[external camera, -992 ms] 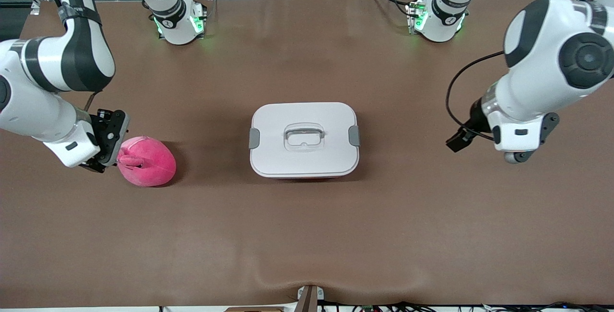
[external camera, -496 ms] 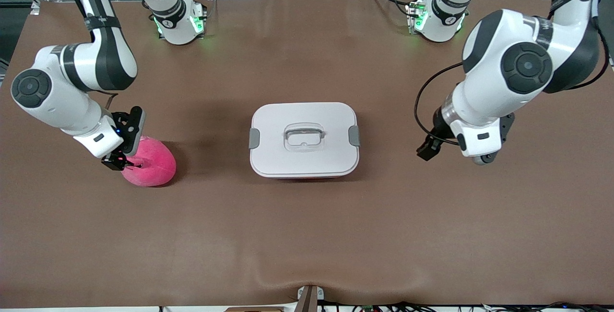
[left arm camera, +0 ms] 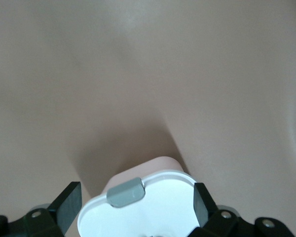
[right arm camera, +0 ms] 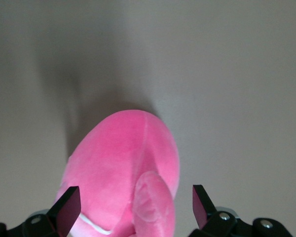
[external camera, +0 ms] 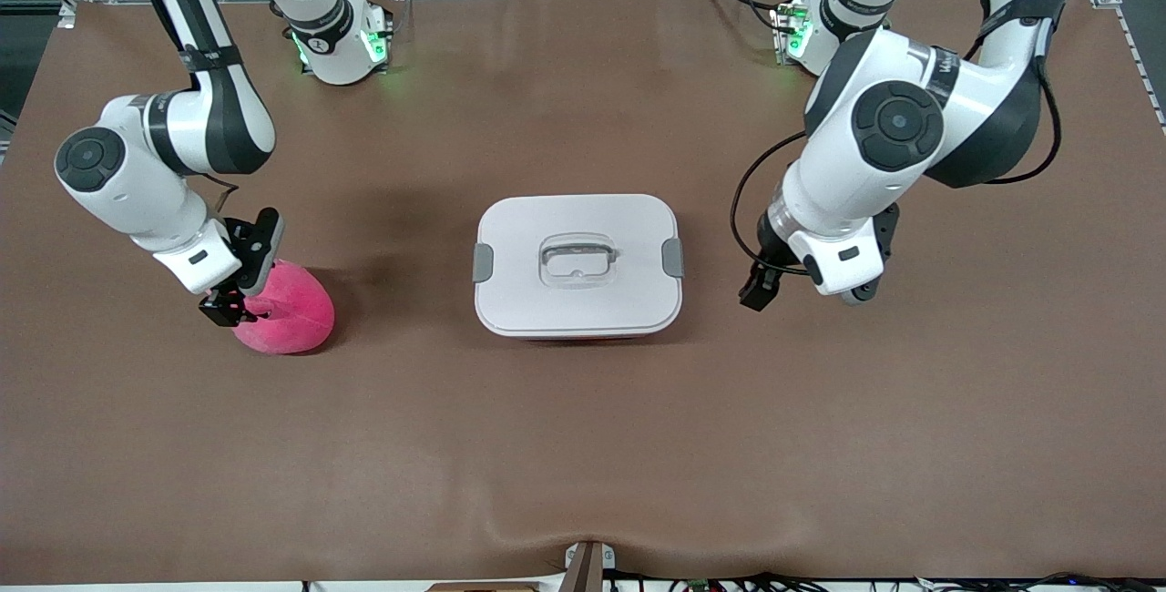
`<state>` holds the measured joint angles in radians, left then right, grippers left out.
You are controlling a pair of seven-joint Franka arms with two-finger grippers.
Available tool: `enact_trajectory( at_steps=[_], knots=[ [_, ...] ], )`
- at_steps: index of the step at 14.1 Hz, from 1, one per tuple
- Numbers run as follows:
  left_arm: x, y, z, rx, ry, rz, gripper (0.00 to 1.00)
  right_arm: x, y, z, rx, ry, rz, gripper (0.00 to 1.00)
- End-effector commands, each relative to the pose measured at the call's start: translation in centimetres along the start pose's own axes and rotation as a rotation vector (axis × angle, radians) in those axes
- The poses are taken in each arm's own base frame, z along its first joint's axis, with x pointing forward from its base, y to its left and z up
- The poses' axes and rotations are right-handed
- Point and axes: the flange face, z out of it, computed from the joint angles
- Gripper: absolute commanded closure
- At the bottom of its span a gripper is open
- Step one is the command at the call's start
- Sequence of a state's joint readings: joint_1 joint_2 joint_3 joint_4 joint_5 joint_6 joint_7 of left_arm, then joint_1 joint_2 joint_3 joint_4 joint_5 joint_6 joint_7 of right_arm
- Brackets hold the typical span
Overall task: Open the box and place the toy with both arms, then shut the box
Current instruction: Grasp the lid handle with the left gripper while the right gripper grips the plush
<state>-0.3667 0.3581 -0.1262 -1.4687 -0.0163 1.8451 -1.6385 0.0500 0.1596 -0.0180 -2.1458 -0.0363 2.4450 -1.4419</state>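
Observation:
The box [external camera: 577, 301] sits mid-table with its white lid [external camera: 629, 237] on, grey clips [external camera: 672, 257] at both ends and a clear handle [external camera: 577, 261] in the middle. The toy [external camera: 293, 311], a bright-pink plush, lies on the table toward the right arm's end. My right gripper [external camera: 233, 305] is open, still well above the toy's end that faces away from the box; in the right wrist view the toy [right arm camera: 121, 168] lies between the open fingers [right arm camera: 68, 210]. My left gripper [external camera: 756, 290] is open beside the box's clip end, a short gap away. The left wrist view shows the lid [left arm camera: 158, 207] and one clip [left arm camera: 126, 191] between its spread fingers [left arm camera: 202, 207].
A brown mat [external camera: 583, 446] covers the table. The arm bases [external camera: 342, 45] stand with green lights along the edge farthest from the front camera. A small bracket [external camera: 588, 565] sits at the near edge.
My left gripper has swung in toward the box's clip end. The right arm has shifted and turned, bringing its gripper down over the toy's end. Box and toy have not moved.

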Motion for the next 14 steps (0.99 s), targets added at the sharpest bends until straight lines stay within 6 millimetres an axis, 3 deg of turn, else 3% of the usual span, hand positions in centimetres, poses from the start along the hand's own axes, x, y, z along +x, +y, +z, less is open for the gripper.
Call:
enact_trajectory(
  at_steps=[1,9,10,14],
  knots=[
    [-2.2,0.8,0.0,-0.036,-0.019,-0.077,0.00,-0.4,0.0,1.1,-0.025,-0.007,-0.016,0.00],
    [-9.9,2.6,3.6,-0.047,-0.038,-0.232,0.00,-1.5,0.4,2.3,-0.045,-0.007,0.005,0.00],
    [-10.6,2.6,4.1,-0.050,-0.040,-0.258,0.00,-2.3,0.5,2.4,-0.043,-0.008,0.026,0.14],
    [-13.2,2.8,5.5,-0.068,-0.051,-0.360,0.00,-4.2,0.4,3.1,-0.031,-0.006,0.073,1.00]
  ],
)
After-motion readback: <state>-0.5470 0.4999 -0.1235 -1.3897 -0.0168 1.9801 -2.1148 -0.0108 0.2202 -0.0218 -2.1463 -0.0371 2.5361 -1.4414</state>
